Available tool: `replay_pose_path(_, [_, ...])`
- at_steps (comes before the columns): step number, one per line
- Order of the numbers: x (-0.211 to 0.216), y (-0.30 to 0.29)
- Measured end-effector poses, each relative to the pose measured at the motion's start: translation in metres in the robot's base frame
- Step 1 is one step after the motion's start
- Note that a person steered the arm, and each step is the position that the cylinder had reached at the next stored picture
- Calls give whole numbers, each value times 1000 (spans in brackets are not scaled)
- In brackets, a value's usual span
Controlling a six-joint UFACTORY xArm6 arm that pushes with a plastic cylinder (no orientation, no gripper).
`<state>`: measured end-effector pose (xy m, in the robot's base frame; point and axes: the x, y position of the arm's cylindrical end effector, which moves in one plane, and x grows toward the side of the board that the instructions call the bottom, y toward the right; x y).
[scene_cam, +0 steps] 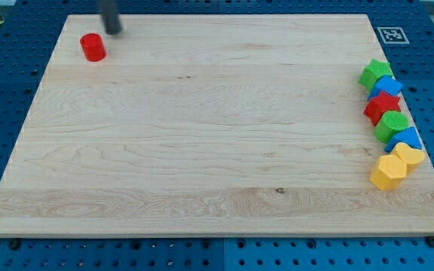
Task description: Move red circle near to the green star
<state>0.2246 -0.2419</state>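
Red circle [93, 47] sitting in the upper left of the frame, on the wooden counter [202, 135]. My tip [113, 31] just up and to the right of it, close but seemingly apart. No fingers here to be apart or together (only a plain rod).

Down the right edge, a tight column of blocks: a green block [374, 74] at top, blue [389, 85], red star [382, 105], another green block [392, 123], blue [406, 138], two yellow ones [409, 155] [388, 172]. Hard to tell which green one is the star (shapes too small).

Probably poorly placed for now: pushing rightward calls for contact from the circle's left side, so likely a swing around first. Long travel ahead, nearly the full board width.
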Motion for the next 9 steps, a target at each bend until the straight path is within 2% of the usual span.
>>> replay_pose_path(1, [5,-63])
replay_pose_path(2, [22,-63])
replay_pose_path(3, [51,-49])
replay_pose_path(4, [54,-10])
replay_pose_path(5, [54,56])
replay_pose_path(6, [54,70])
replay_pose_path(7, [54,25])
replay_pose_path(8, [62,23])
replay_pose_path(9, [79,63])
